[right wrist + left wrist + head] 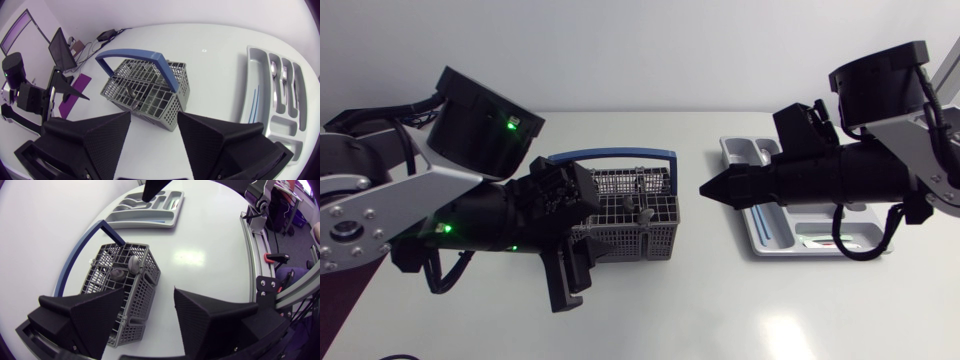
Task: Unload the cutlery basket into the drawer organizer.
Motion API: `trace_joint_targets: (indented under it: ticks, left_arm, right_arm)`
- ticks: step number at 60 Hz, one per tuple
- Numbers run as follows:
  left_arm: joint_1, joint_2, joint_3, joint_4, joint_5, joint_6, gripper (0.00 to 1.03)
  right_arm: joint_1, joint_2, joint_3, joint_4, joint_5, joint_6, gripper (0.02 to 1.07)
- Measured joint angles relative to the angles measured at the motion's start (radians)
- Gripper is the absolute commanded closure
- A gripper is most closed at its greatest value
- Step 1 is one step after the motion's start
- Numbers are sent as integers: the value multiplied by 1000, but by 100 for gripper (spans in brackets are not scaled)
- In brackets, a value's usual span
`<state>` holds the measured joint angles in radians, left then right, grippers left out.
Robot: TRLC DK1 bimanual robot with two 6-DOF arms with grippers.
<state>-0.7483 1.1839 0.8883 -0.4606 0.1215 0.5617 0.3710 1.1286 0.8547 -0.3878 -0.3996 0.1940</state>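
The grey cutlery basket (635,215) with a blue handle (610,155) stands mid-table. It holds several pieces of cutlery; spoon ends (133,264) stick up inside. My left gripper (575,275) is open at the basket's near left corner, which lies between its fingers (85,315) untouched. My right gripper (705,190) hovers open between the basket and the grey drawer organizer (752,235), with nothing between its fingers (102,137). The organizer (248,75) holds a spoon (273,72), a fork (285,80) and a thin blue piece (255,102).
My right arm hangs over most of the organizer in the head view. Bare white tabletop lies in front of the basket and the organizer. The table's rounded edge runs close behind the organizer in the left wrist view.
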Motion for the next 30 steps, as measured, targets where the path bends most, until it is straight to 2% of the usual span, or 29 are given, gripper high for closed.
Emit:
trace_joint_targets:
  ticks: [5, 10, 19, 22, 26, 30]
  left_arm:
    - [0, 0, 0, 0, 0, 0, 17]
    - [0, 0, 0, -1, -1, 0, 17]
    - [0, -1, 0, -1, -4, 0, 17]
    - [0, -1, 0, -1, -4, 0, 17]
    - [0, -3, 0, -2, -8, 0, 17]
    - [0, -9, 0, -2, -10, 0, 17]
  right_arm:
    - [31, 9, 0, 42, 4, 40, 46]
    - [64, 15, -7, 129, 8, 68, 57]
    - [107, 35, -2, 128, 68, 69, 56]
    - [109, 57, 5, 105, 74, 80, 49]
    - [112, 89, 15, 75, 77, 116, 29]
    - [120, 103, 16, 66, 78, 145, 29]
